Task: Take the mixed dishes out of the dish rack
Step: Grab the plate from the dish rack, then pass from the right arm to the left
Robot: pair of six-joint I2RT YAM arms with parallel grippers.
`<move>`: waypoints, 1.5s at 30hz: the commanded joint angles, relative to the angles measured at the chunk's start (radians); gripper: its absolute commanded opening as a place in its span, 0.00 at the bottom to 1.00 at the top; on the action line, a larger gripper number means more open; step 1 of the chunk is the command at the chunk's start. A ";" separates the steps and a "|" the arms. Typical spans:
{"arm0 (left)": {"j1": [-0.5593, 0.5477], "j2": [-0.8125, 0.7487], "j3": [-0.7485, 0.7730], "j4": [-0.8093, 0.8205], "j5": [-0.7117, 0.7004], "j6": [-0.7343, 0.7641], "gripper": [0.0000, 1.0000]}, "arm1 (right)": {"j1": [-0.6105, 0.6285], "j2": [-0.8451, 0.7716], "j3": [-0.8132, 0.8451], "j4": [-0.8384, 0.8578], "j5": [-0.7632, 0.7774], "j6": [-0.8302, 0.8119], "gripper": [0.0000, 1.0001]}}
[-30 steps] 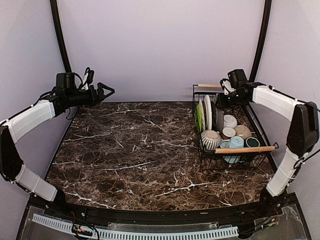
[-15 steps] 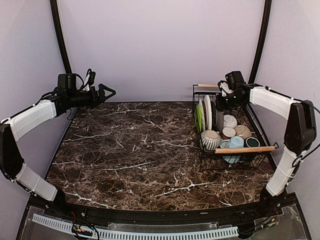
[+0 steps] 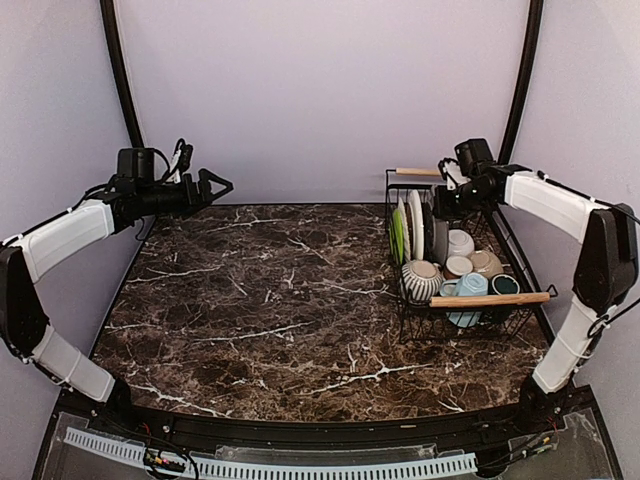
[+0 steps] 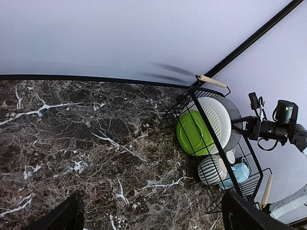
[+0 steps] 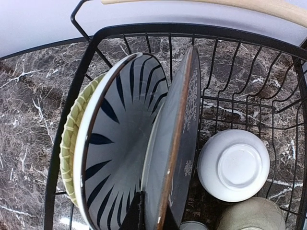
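- Dark-glazed plate (image 5: 184,124), brown at the rim, stands on edge in the rack (image 5: 192,29), last in a row of at least four; my right gripper (image 5: 152,218) is clenched on its top rim, one finger on each face
- Striped plate (image 5: 120,134) leans just beside its front face, nearly touching, with the green plate (image 5: 69,143) beyond that; a white bowl (image 5: 233,165) sits upside down on the rack floor by its back face
- To lift well, I judge I should draw straight up along the plate's own plane until its lower edge clears the wires, so it neither scrapes the striped plate nor catches a tine
- My hold is on a thin rim only, so the plate may swing; I would go slowly, with no twist, and mind the wooden handle (image 5: 216,5) close above
- My left gripper (image 3: 222,184) is spread wide with nothing in it, hovering over the far left of the marble table (image 3: 280,300), well apart from the rack
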 commanded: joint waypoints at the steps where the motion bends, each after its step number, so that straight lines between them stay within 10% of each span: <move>1: -0.008 0.006 0.019 -0.034 0.020 0.009 0.99 | 0.006 -0.127 0.021 0.111 -0.010 0.010 0.00; 25: -0.013 0.035 0.032 -0.054 0.036 -0.002 0.99 | 0.046 -0.446 -0.134 0.419 -0.050 -0.064 0.00; 45: 0.110 0.051 0.025 0.055 0.211 -0.151 0.99 | 0.621 -0.196 -0.005 0.533 0.243 -0.919 0.00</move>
